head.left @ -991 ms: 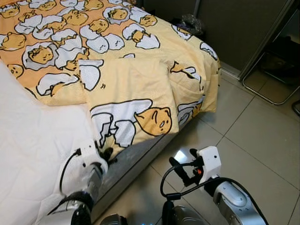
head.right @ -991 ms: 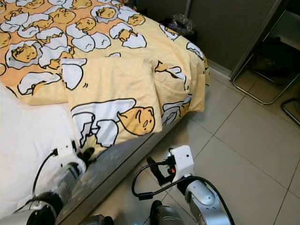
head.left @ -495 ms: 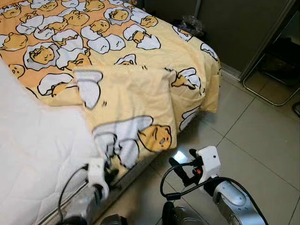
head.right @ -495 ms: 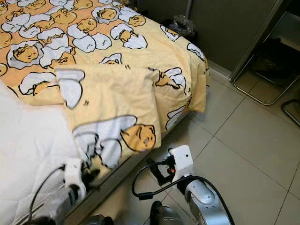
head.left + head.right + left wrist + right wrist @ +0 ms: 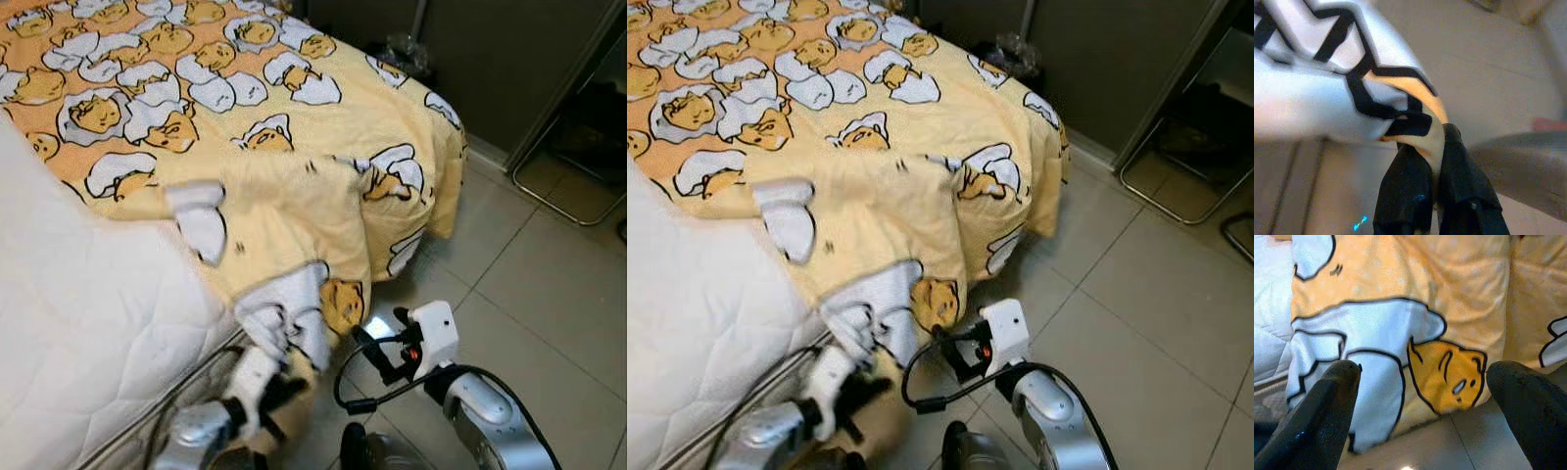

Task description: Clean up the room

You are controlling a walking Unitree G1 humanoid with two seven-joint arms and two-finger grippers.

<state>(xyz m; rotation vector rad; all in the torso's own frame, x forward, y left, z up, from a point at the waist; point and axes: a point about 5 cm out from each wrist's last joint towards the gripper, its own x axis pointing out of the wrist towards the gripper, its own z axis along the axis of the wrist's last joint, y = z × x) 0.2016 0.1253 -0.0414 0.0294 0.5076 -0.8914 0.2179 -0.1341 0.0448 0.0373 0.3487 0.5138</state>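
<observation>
The left gripper (image 5: 1435, 161) has its two black fingers pressed together on a corner of the yellow blanket (image 5: 284, 196), the one printed with egg characters. In the left wrist view the cloth is pinched between the fingers, so the hold seems firm. From the head views this gripper (image 5: 269, 377) is low, just beside the edge of the bed (image 5: 88, 323), and the blanket corner hangs from it over the side of the mattress. I think the corner is held low and away from the bed in order to pull the cloth flat – making the bed is probably the part of the tidying in hand now.

The blanket itself lies across the far half of the bed. Its near part is folded and wrinkled, and a wide piece of white mattress cover (image 5: 69, 284) is bare on the robot's left. The far corner of the blanket falls over the foot of the bed toward the tiled floor (image 5: 549, 284).

The right gripper (image 5: 377, 348) is above the floor, near the hanging cloth but apart from it. Its fingers are spread wide and hold nothing; in the right wrist view the egg print shows between the two open fingers (image 5: 1327, 406). It looks ready to take a second piece of the edge – this is only my judgement.

The risk I see is that the thin cloth slips out of the pinch if it is pulled hard.
</observation>
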